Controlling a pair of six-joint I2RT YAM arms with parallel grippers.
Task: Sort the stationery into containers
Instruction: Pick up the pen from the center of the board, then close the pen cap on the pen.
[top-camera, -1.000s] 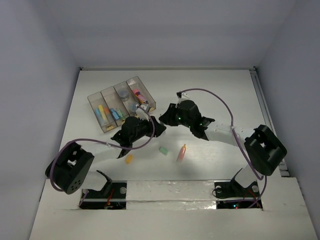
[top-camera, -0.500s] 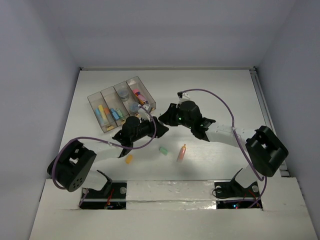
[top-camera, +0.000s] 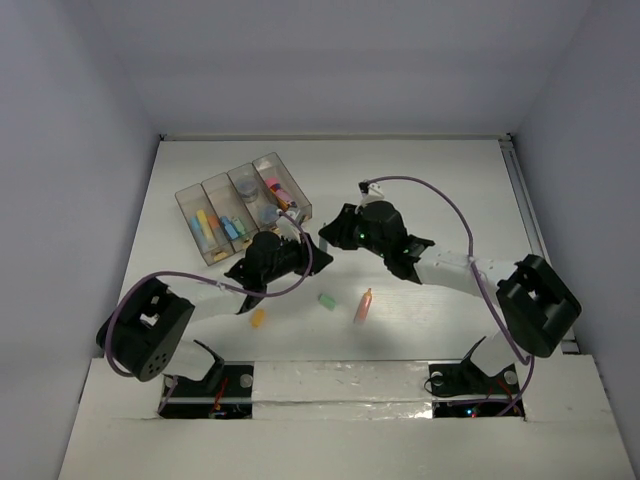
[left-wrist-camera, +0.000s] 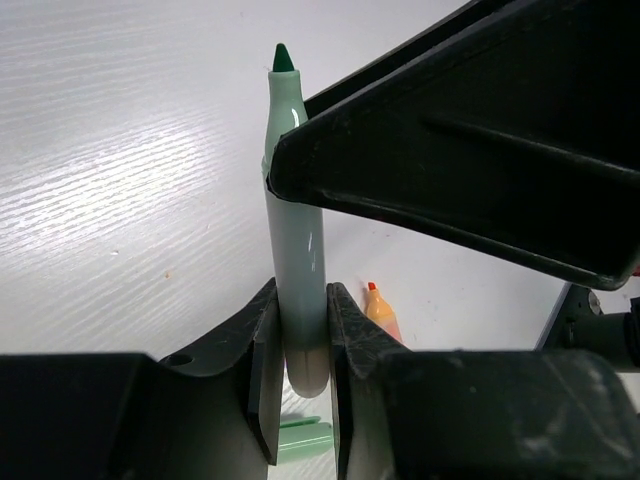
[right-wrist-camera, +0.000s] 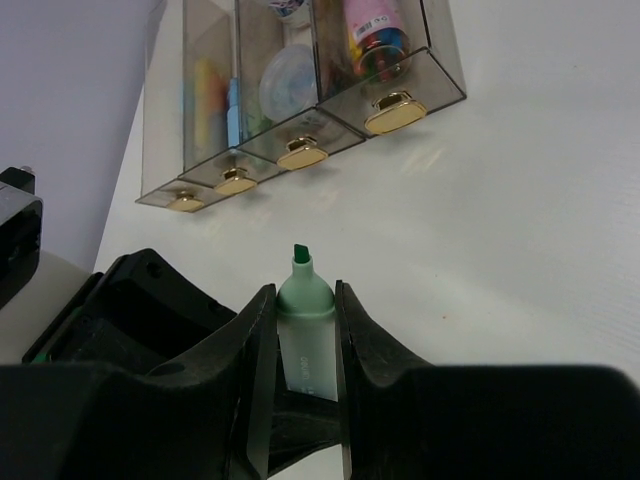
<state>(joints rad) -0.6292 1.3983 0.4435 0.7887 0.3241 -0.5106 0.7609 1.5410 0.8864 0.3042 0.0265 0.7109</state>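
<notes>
The green marker (left-wrist-camera: 295, 230) is being clenched by left gripper (left-wrist-camera: 298, 310) and right gripper (right-wrist-camera: 303, 305) together (handover, seemingly); one should be loosened slowly.

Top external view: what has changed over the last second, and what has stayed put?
The left gripper edged toward the right gripper and closed on the lower barrel of the green marker. The right gripper keeps its grip near the marker's tip end. The tray and the loose orange marker, green piece and yellow piece have not moved.
</notes>
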